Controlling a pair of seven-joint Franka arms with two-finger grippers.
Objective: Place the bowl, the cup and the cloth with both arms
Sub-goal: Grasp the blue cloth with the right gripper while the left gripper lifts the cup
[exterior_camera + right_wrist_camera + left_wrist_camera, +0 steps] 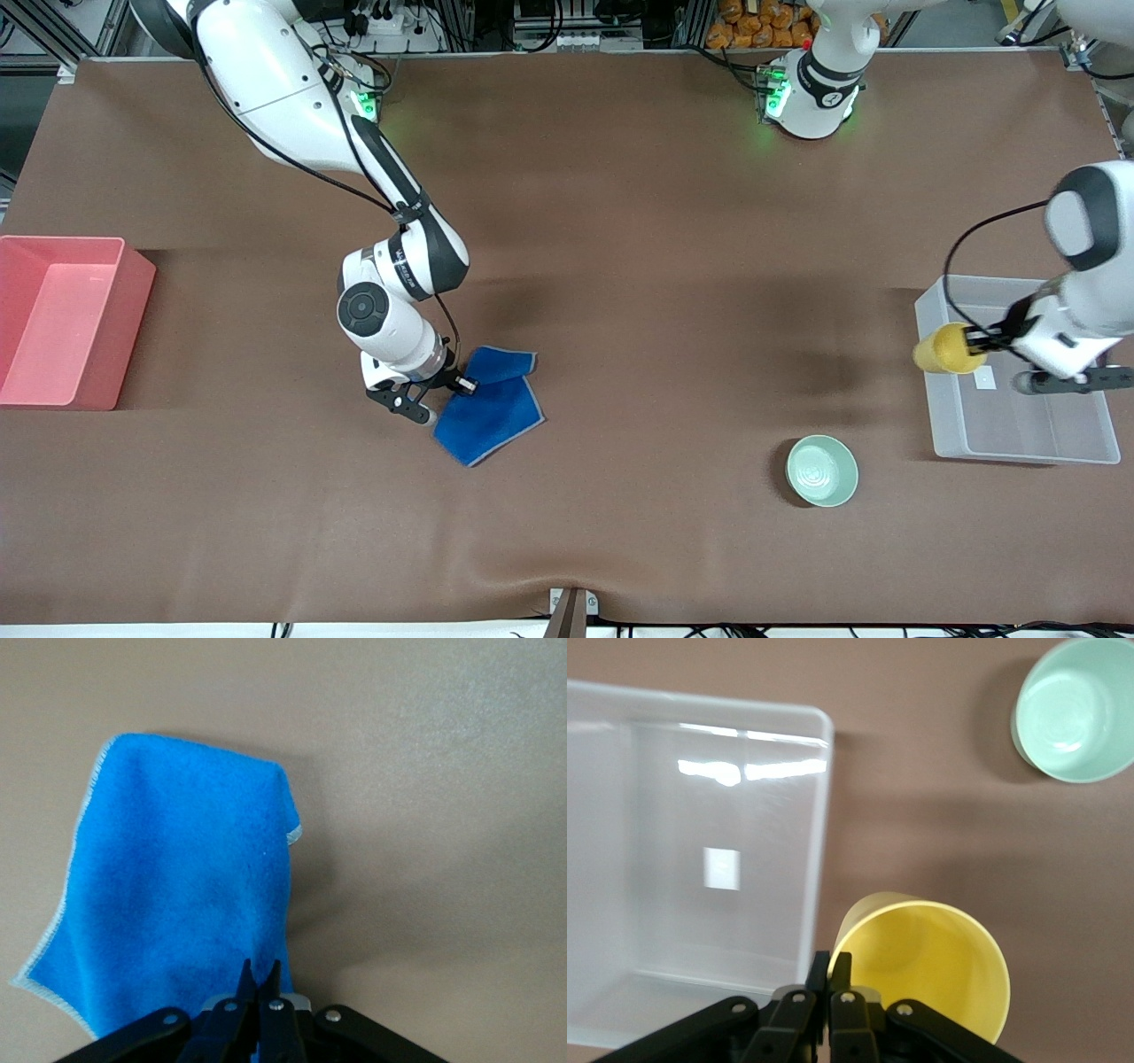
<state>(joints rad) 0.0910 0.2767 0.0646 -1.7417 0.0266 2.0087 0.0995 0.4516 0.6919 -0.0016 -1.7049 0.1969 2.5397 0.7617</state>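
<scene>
On the brown table (620, 266) the front view takes in what neither wrist view does, a red bin (66, 319) at the right arm's end, and also a clear plastic bin (1019, 434) at the left arm's end, with both arms reaching out from their bases. The left wrist view adds the clear bin's bare floor with a small white label, and looks straight into the open mouth of the cup (921, 970). The right wrist view shows only the cloth (177, 895), hanging partly folded with its pale trim along the edges.

The blue cloth (492, 408) lies near the middle of the table, closer to the right arm's end, one corner lifted. The right gripper (443, 390) is clamped tight on that corner, its fingers (257, 992) pressed together through the fabric.

The mint-green bowl (821, 470) sits on the table beside the clear bin, nearer the front camera.

The left gripper (979, 341) pinches the wall of the yellow cup (948, 349) at the rim, fingers (830, 979) nearly together, holding it over the clear bin's edge
</scene>
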